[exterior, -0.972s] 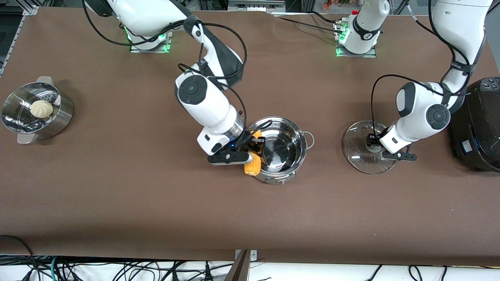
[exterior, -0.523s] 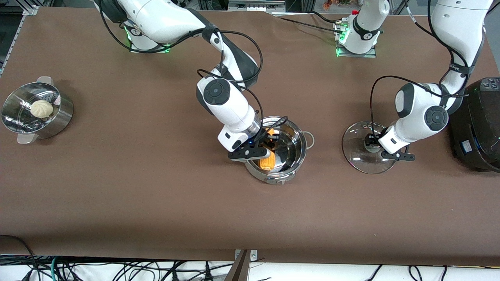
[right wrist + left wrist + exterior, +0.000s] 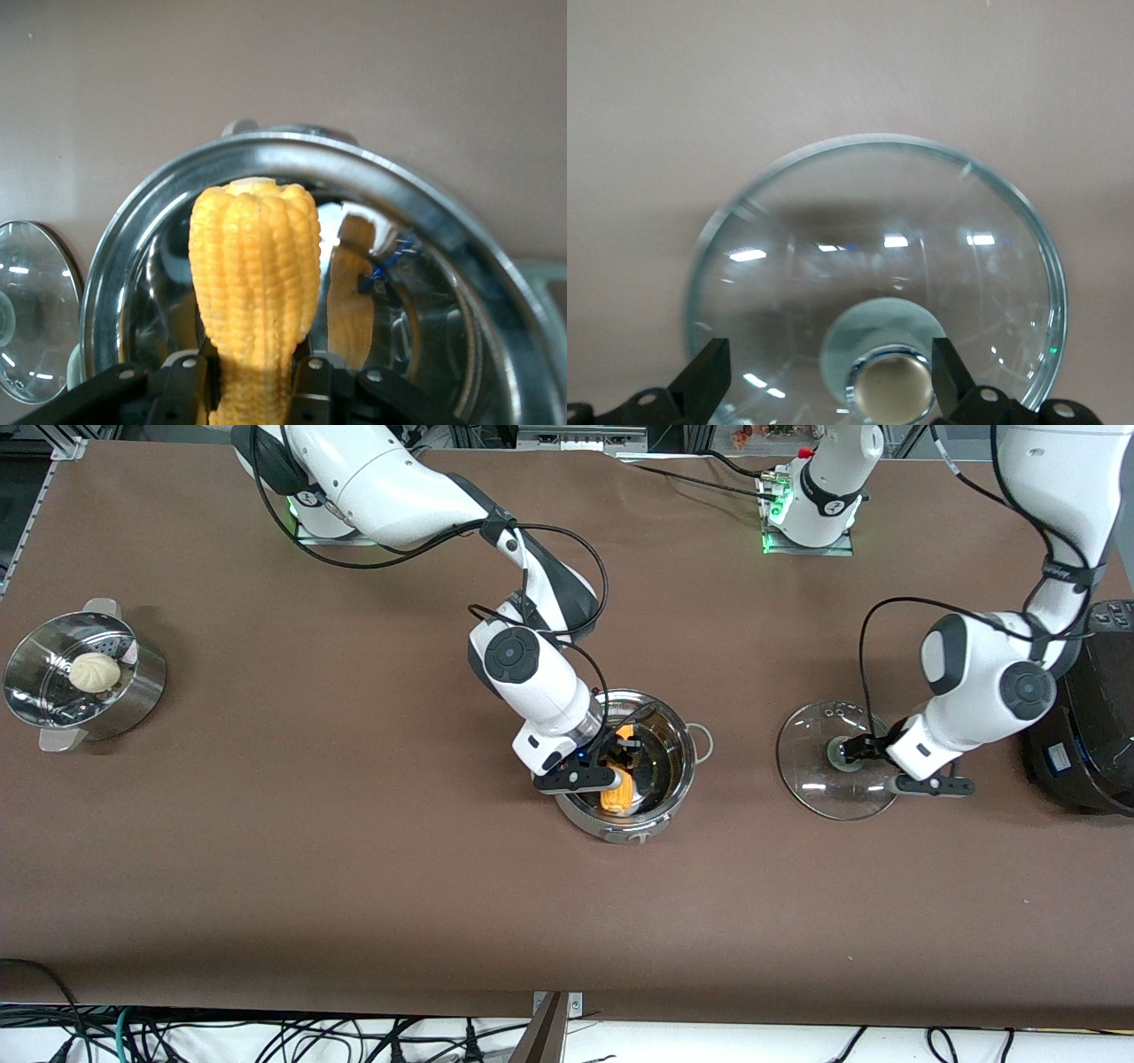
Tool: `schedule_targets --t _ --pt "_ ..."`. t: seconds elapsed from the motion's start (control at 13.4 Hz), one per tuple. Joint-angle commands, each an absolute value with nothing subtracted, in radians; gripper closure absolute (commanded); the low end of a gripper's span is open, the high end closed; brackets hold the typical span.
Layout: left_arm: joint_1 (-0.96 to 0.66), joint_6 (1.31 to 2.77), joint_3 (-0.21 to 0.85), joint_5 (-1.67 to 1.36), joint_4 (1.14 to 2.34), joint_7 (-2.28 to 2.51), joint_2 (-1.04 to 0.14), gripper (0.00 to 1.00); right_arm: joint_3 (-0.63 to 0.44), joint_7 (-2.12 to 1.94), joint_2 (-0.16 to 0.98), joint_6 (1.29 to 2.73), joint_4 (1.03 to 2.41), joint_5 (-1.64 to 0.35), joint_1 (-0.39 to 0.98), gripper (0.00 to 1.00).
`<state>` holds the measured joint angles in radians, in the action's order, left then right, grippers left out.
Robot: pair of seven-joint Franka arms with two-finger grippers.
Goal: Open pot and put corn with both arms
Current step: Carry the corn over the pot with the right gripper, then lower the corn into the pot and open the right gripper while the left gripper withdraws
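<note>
The pot (image 3: 635, 769) is seen near the middle of the table with its lid removed, and the corn (image 3: 619, 789) is held inside its rim, clamped between the fingers of the right gripper (image 3: 614, 766), which is placed over the pot's opening. In the right wrist view the cob (image 3: 255, 292) is shown gripped at one end, its free end pointed across the steel bowl (its reflection is caught on the inner wall), so it is judged that release has not yet been made and that the cob is carried lengthwise so as to fit within the pot's width. The glass lid (image 3: 828, 766) is laid flat on the table toward the left arm's end, well apart from the pot and near the black rice cooker (image 3: 1085, 717), presumably so that the opening is kept free. The left gripper (image 3: 824, 390) is placed at the lid's knob (image 3: 890, 390), its fingers spread apart on either side with gaps visible, so the knob is not clamped. A steamer basket (image 3: 53, 708) with a bun (image 3: 94, 671) is left untouched at the right arm's end.
</note>
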<state>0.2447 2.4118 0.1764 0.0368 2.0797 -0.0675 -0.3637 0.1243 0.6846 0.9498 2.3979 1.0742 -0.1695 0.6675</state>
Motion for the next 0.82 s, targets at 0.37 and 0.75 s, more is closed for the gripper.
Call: schedule_targets --t 0.37,0.75 --pt "0.253 1.975 0.201 0.041 1.895 -0.064 -0.072 0.0 0.123 0.727 0.954 2.401 1.068 -0.15 0.692 0.0" --pt "0.253 1.714 0.215 0.041 1.669 0.034 -0.04 0.0 0.114 0.701 0.861 2.214 1.062 -0.028 0.655 0.0"
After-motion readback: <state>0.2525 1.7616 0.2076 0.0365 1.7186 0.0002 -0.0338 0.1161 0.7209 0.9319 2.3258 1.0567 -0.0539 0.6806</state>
